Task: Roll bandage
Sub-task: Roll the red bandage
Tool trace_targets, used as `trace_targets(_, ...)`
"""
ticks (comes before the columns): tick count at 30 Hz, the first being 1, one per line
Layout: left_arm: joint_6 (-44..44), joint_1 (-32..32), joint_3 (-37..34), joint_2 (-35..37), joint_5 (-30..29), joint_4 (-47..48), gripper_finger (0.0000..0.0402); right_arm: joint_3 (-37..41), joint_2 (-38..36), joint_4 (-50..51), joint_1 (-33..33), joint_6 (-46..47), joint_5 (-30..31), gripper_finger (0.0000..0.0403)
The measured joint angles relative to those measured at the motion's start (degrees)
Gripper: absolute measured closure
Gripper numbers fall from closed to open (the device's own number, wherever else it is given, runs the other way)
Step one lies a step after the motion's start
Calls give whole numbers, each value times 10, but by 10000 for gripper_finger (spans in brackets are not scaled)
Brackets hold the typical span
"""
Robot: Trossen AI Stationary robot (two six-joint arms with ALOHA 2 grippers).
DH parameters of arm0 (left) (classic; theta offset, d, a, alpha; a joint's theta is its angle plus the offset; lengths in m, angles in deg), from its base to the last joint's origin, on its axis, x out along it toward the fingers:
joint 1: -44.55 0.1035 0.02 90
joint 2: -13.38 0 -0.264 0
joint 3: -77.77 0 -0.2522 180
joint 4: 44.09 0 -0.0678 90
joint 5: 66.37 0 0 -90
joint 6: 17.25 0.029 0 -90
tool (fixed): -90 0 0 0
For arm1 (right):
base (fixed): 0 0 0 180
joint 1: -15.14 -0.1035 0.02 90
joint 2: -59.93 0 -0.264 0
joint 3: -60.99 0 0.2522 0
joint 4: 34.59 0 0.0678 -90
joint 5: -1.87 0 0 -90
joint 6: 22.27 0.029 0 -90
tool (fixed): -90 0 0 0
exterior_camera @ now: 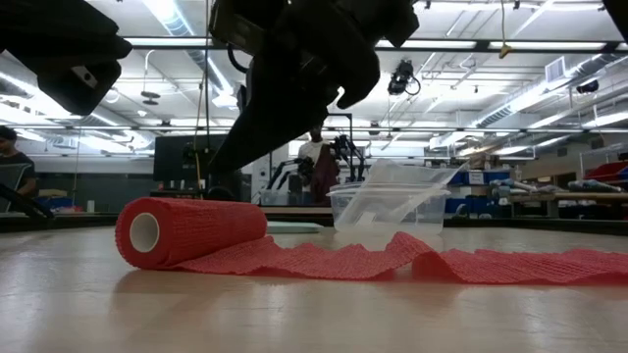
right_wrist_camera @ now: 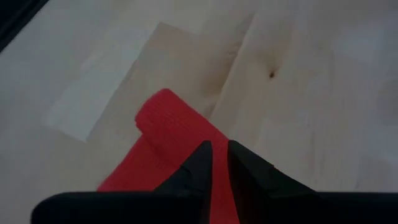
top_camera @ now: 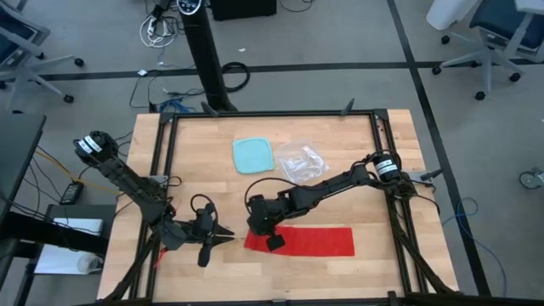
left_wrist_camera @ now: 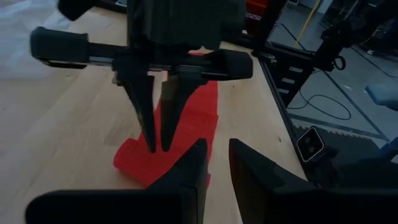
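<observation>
- Lower left of the overhead picture: the left hand (top_camera: 223, 239) is held well above the desk (top_camera: 384, 208), just beside the rolled end of the bandage and apart from it. In the left wrist view its two fingers stand narrow, nearly together with a slim gap, and nothing lies between them.
- Lower middle of the overhead picture: the bandage (top_camera: 310, 240) lies flat on the desk as a bright red strip running rightward. At its left end it has been wound into a short roll (exterior_camera: 191, 231), which the low view shows lying on its side with its hollow core facing the camera; the loose tail ripples away in soft waves.
- Just above that rolled end: the right hand (top_camera: 274, 239) hovers just above the roll. Its fingers (right_wrist_camera: 205, 163) are narrow, almost closed, with the tips above the red fabric, not touching it.
- Handling, as a judgement: the strip looks light, thin, limp and slightly textured, so it should grip itself rather than slide, but it will wrinkle or skew if pushed unevenly. The roll is the firmest part to take hold of, best across its width near the middle, turning it along the strip while the tail stays flat.
- Upper middle: a flat light-blue lid (top_camera: 253, 155) and a clear plastic container (top_camera: 302, 161) lie well apart from the work.
</observation>
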Motion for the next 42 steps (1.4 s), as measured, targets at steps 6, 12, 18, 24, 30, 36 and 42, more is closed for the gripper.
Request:
trace_targets(6,-4,0,0,0,0,1,330,19,-1,13,7,5,-6,353)
trace_targets(12,-6,0,0,0,0,5,330,44,-4,29,6,25,-16,353)
trace_targets(18,-3,0,0,0,0,7,330,48,1,81,-1,31,-16,353)
trace_targets(24,-10,4,16,0,16,39,330,47,-6,127,-1,57,-17,353)
trace_targets(30,-10,27,81,-16,61,166,330,47,-45,155,-2,80,-13,353)
trace_targets(36,11,40,110,-68,96,188,330,47,-56,158,-13,99,-23,353)
trace_targets(42,44,55,134,-137,142,188,330,47,-56,197,-27,125,-31,353)
